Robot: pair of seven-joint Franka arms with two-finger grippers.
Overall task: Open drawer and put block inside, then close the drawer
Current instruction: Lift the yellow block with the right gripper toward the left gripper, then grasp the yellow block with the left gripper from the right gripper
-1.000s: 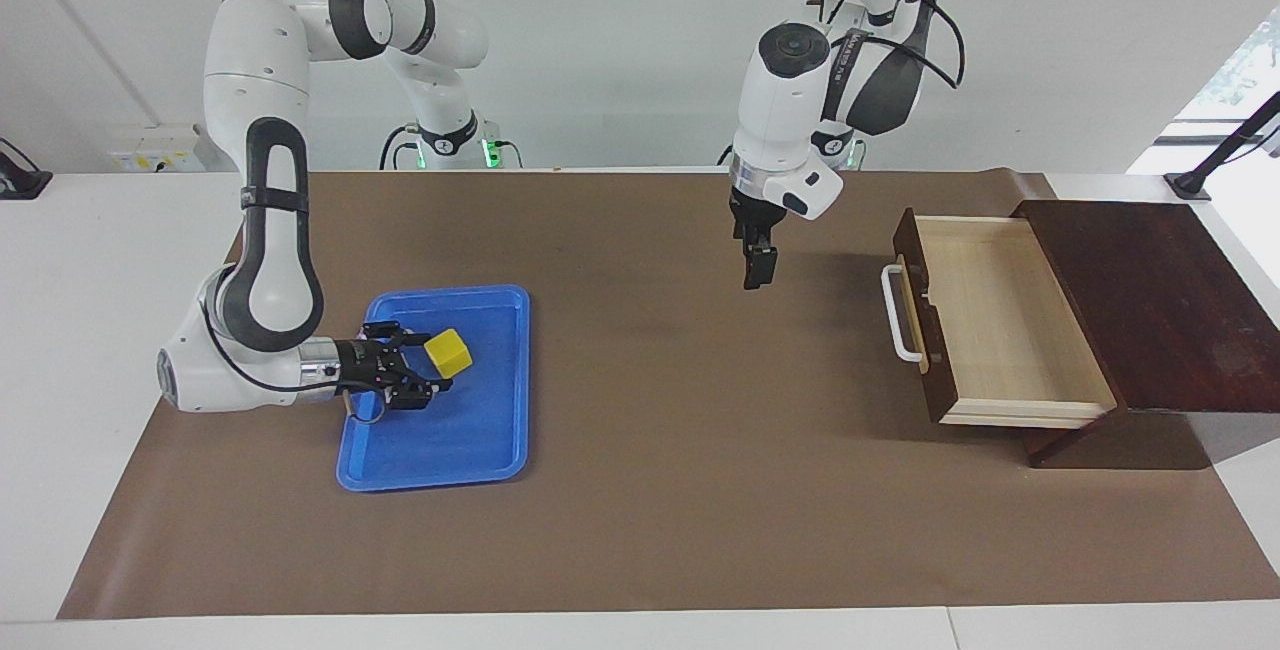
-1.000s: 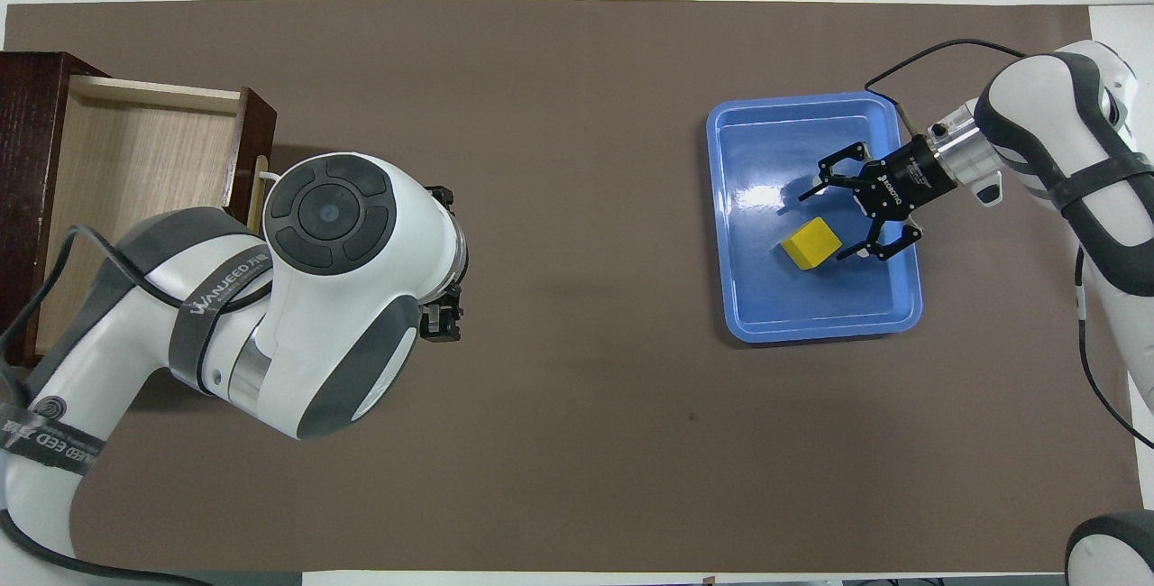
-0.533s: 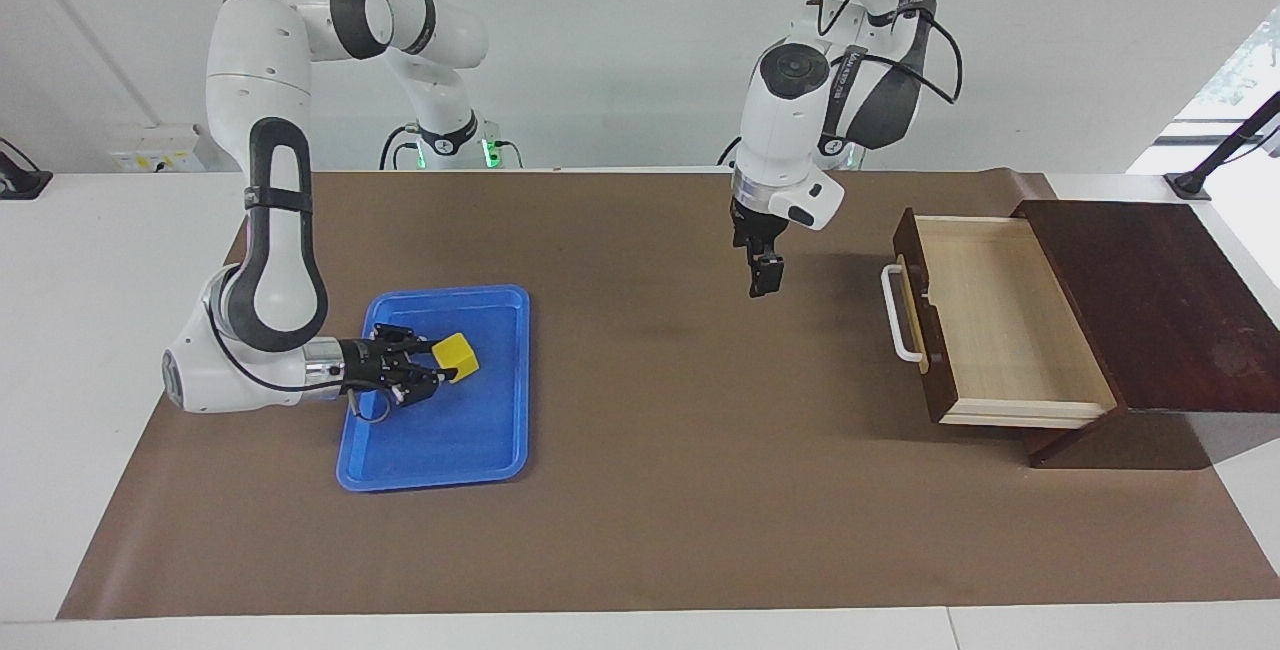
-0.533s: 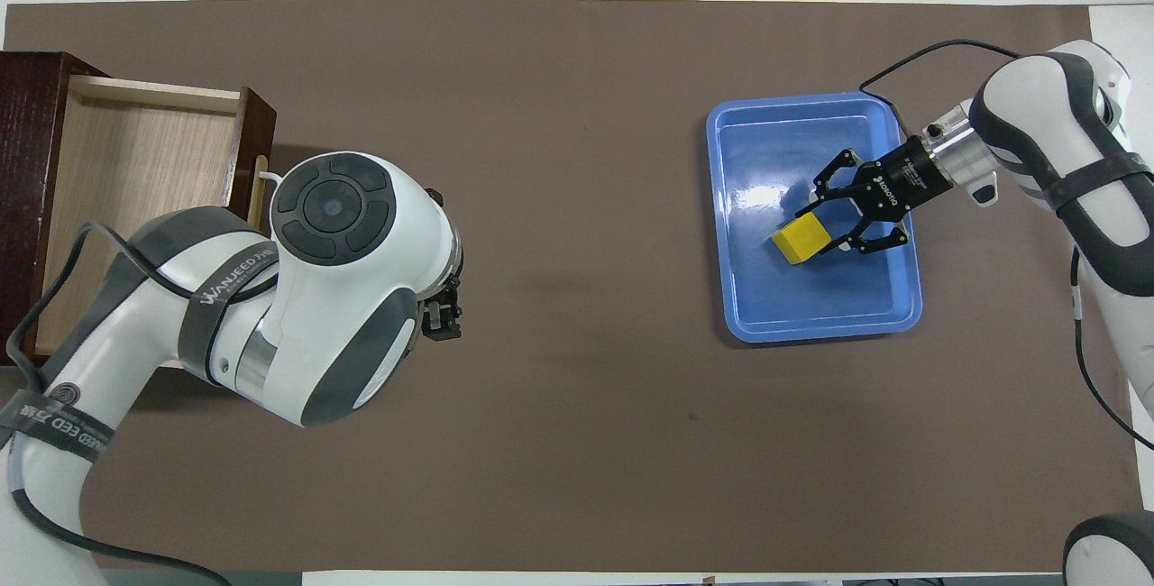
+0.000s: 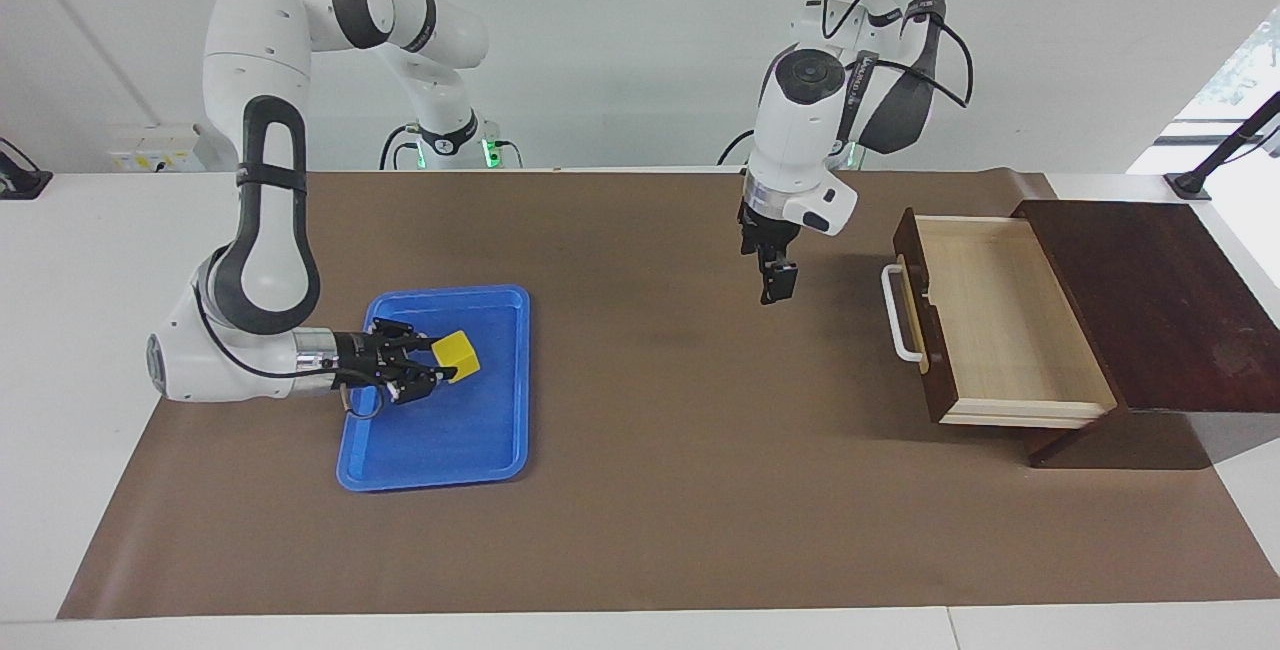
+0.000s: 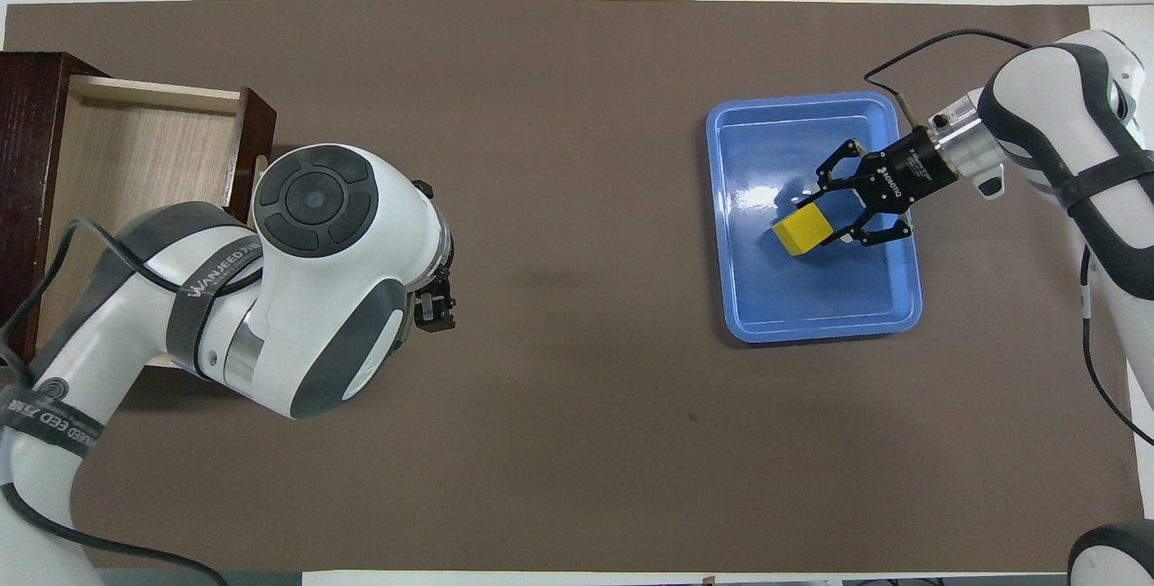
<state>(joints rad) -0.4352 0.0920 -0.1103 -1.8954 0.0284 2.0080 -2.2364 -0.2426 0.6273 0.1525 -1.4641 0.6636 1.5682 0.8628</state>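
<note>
The drawer (image 5: pixel 1005 325) stands pulled out of its dark wooden box (image 5: pixel 1160 300), its pale inside empty and its white handle (image 5: pixel 899 315) toward the table's middle. It also shows in the overhead view (image 6: pixel 135 171). The yellow block (image 5: pixel 459 355) is over the blue tray (image 5: pixel 490 430), between the fingers of my right gripper (image 5: pixel 447 367), which is shut on it and reaches in slanting down from the right arm's end. The overhead view shows the block (image 6: pixel 802 231) and right gripper (image 6: pixel 825 224) too. My left gripper (image 5: pixel 779 286) hangs open and empty over the mat between tray and drawer.
A brown mat (image 5: pixel 660 490) covers the table. The left arm's big wrist (image 6: pixel 315 270) hides the drawer's handle and part of its front in the overhead view. A black clamp stand (image 5: pixel 1215 160) sits near the box at the left arm's end.
My right gripper went from open beside the block to shut on it and turned it a little. My left gripper drifted toward the drawer.
</note>
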